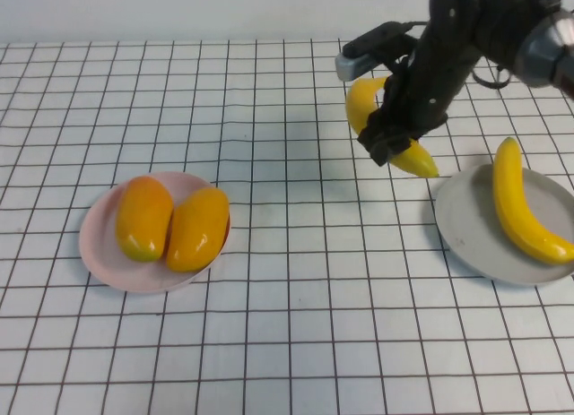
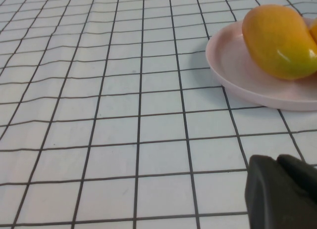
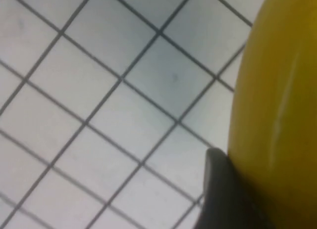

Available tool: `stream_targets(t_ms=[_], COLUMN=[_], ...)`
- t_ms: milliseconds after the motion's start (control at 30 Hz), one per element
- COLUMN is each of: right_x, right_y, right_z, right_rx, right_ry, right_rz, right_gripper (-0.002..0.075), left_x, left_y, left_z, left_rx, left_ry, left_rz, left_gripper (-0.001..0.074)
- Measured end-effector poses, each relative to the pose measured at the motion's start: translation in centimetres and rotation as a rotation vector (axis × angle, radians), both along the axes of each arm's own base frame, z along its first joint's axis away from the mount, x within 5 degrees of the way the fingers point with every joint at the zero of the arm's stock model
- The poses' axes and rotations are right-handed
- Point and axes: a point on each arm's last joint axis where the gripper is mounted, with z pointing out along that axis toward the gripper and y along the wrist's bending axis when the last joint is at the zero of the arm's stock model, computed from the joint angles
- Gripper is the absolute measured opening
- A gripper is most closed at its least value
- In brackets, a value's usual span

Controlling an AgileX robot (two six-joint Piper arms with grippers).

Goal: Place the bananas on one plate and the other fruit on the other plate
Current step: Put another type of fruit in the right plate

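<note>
Two plump orange-yellow mangoes (image 1: pixel 170 222) lie side by side on the pale pink plate (image 1: pixel 103 258). One slim yellow banana (image 1: pixel 525 209) rests on the grey plate (image 1: pixel 466 227); the other curved banana (image 1: pixel 363 106) hangs clamped in the right gripper (image 1: pixel 395 133), near the grey plate.

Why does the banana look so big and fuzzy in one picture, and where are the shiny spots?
Right wrist view: the held banana sits right against the lens, so it looks huge and soft, gripped by the right gripper. High view: glare glints on both mangoes on the pink plate. Left wrist view: the left gripper is a dark blur at the corner.
</note>
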Motion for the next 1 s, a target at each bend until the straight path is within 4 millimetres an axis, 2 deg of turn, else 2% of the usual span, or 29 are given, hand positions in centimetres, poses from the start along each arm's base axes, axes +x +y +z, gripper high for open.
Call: stream_targets(t_ms=[133,233,300,433,533,633,667,800,867,933,1000], right_x=[-3.7,-7.3,-9.4,-12.3,-12.9,-12.6,-12.4,-11.7,-11.7,-11.8,-12.2], right_y=[-2.6,-5.2,-6.8,-8.8,-9.6,-9.7,-9.7,-9.5,-9.4,-9.5,-9.6], right_z=[0.9,-0.9,-1.5,-1.6,-2.6,-3.5,-3.9,-5.4,-5.6,-5.4,-4.5], right_rx=[-0.060,-0.140,-0.130,-0.047,-0.022,-0.011,-0.009,-0.013,-0.015,-0.015,-0.010], right_ry=[0.067,0.137,0.114,0.007,-0.018,-0.027,-0.028,-0.018,-0.014,-0.013,-0.023], right_rz=[-0.054,-0.148,-0.231,-0.341,-0.376,-0.387,-0.390,-0.387,-0.389,-0.391,-0.392], right_gripper=[0.0309,0.0309,0.0309,0.0309,0.0309,0.0313,0.0338,0.0530,0.0567,0.0545,0.0449], left_x=[0.0,0.0,0.0,0.0,0.0,0.0,0.0,0.0,0.0,0.0,0.0], left_y=[0.0,0.0,0.0,0.0,0.0,0.0,0.0,0.0,0.0,0.0,0.0], left_z=[0.0,0.0,0.0,0.0,0.0,0.0,0.0,0.0,0.0,0.0,0.0], left_rx=[0.000,0.000,0.000,0.000,0.000,0.000,0.000,0.000,0.000,0.000,0.000], left_ry=[0.000,0.000,0.000,0.000,0.000,0.000,0.000,0.000,0.000,0.000,0.000], left_rz=[0.000,0.000,0.000,0.000,0.000,0.000,0.000,0.000,0.000,0.000,0.000], left_gripper=[-0.0002,-0.0002,-0.0002,-0.0002,-0.0002,-0.0002,-0.0002,-0.0002,-0.0002,-0.0002,-0.0002])
